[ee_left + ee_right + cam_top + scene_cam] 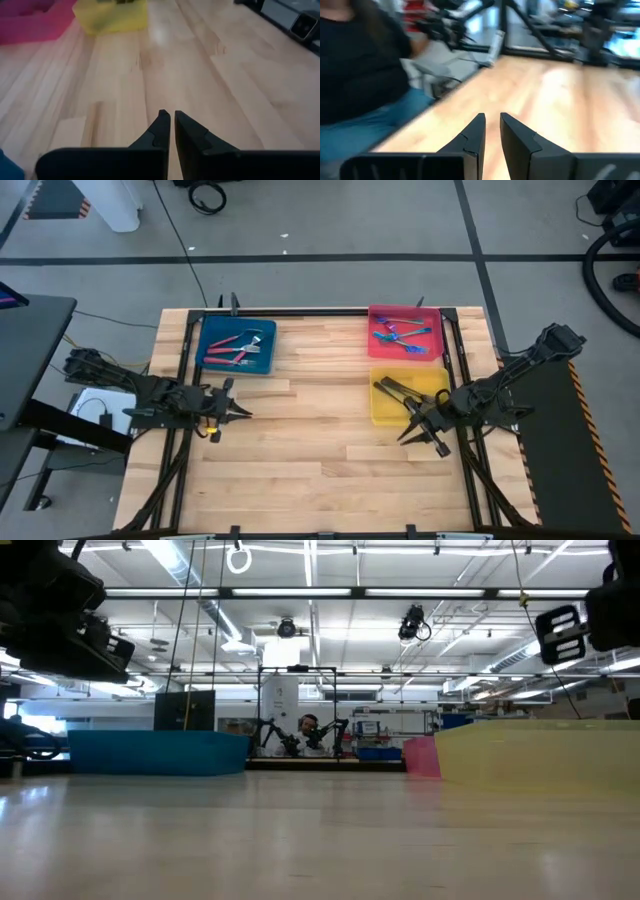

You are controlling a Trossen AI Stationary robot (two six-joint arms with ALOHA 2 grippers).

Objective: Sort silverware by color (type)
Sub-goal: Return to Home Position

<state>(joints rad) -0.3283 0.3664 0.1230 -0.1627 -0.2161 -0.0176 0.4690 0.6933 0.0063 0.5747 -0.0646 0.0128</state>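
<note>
**Forks binned by colour, both arms hang empty over bare wood**

No fork lies on the open worktop (pixel 320 430) in the overhead view; every one I can see sits in a tray. The red forks (pixel 235 348) rest in the blue tray (pixel 204 345) at the far left, with their long axes slanted across it. The teal forks (pixel 400 335) are heaped in the pink tray (pixel 373 330) at the far right. The dark forks (pixel 398 390) lie in the yellow tray (pixel 385 413) just in front of it, running on a diagonal toward my right arm (pixel 510 370).

My left jaws hover near the worktop's left side and aim at its centre. They are pressed almost together and grip nothing. The blue tray is on their far side, off the line they point along, so my left arm (pixel 130 392) is the nearer one to the red forks.

My right jaws hang just beside the yellow tray's near corner and point away from it. A narrow gap shows between them and they hold nothing. The dark forks are behind their tips, not ahead.

I judge the sorting finished. Pulling back should need only a clear path over the yellow wall.

The worktop is pale planked wood with a soft sheen. The trays are low, thin-walled plastic, and the yellow one looks translucent from table height. The forks are slim, and the teal ones look iridescent.
</note>
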